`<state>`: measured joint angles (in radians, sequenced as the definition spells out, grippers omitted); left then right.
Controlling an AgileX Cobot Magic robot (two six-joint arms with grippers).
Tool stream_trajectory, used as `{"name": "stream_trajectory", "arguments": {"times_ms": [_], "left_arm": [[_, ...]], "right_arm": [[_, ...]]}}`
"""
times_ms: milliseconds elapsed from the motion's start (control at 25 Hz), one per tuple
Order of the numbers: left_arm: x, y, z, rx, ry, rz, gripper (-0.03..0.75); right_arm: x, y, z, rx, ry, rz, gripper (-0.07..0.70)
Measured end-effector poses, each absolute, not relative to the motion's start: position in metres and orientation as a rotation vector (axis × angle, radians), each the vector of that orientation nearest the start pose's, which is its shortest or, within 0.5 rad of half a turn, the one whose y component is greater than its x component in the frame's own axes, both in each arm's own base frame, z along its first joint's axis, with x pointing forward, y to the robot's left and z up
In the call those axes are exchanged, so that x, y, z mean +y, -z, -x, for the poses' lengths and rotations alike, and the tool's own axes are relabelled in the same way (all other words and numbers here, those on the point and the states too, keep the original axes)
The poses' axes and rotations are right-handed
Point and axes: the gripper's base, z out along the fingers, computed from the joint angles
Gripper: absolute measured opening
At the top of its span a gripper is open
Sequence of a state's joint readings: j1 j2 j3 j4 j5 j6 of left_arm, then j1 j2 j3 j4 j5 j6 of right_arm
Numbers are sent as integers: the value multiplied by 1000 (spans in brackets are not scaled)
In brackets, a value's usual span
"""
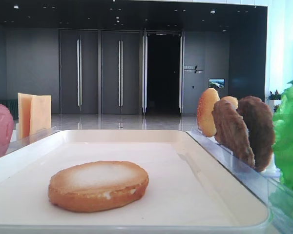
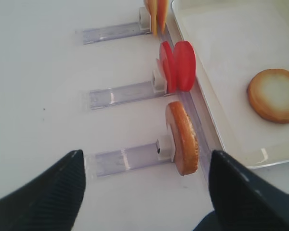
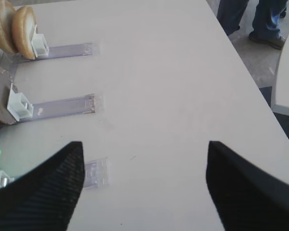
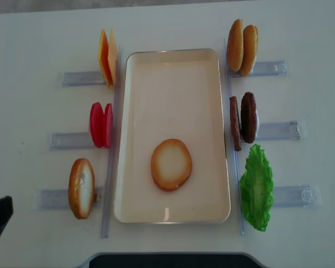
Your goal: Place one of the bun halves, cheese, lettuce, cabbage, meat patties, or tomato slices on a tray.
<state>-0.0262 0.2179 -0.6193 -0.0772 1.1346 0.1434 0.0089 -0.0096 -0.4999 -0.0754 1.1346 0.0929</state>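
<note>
The cream-white tray filled the middle of the overhead frame, and one bun half lay flat on it, pale face up, toward the lower centre, well apart from either gripper. In the left wrist view that bun half sat at the right edge, beyond the tray rim, while the left gripper occupied the bottom of the frame with its two dark fingers spread wide and nothing between them; it touched nothing. Just above the gap between those fingers stood another bun half on edge in a clear holder, with the red tomato slices further up and the cheese at the top edge. The right gripper likewise showed at the bottom of its own view, fingers wide and empty over bare table. The lettuce lay right of the tray, the meat patties above it, though one seemed partly hidden edge-on. Two more bun halves stood at the upper right.
</note>
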Motion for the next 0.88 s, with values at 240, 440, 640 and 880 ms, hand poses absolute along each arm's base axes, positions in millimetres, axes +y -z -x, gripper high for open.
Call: {"name": "stream_trajectory", "arguments": {"times_ms": [240, 440, 640, 880], "left_arm": [[-7, -283, 5, 2106, 36, -186, 608], [-8, -270, 10, 2092, 47, -187, 608], [-8, -266, 8, 2103, 52, -187, 608], [-8, -267, 8, 2095, 51, -186, 608]], "right_arm": [[-6, -271, 10, 2104, 30, -96, 531], [-6, -271, 10, 2104, 30, -96, 531], [-6, -271, 10, 2104, 30, -96, 531], [-6, -271, 10, 2104, 30, -96, 531]]}}
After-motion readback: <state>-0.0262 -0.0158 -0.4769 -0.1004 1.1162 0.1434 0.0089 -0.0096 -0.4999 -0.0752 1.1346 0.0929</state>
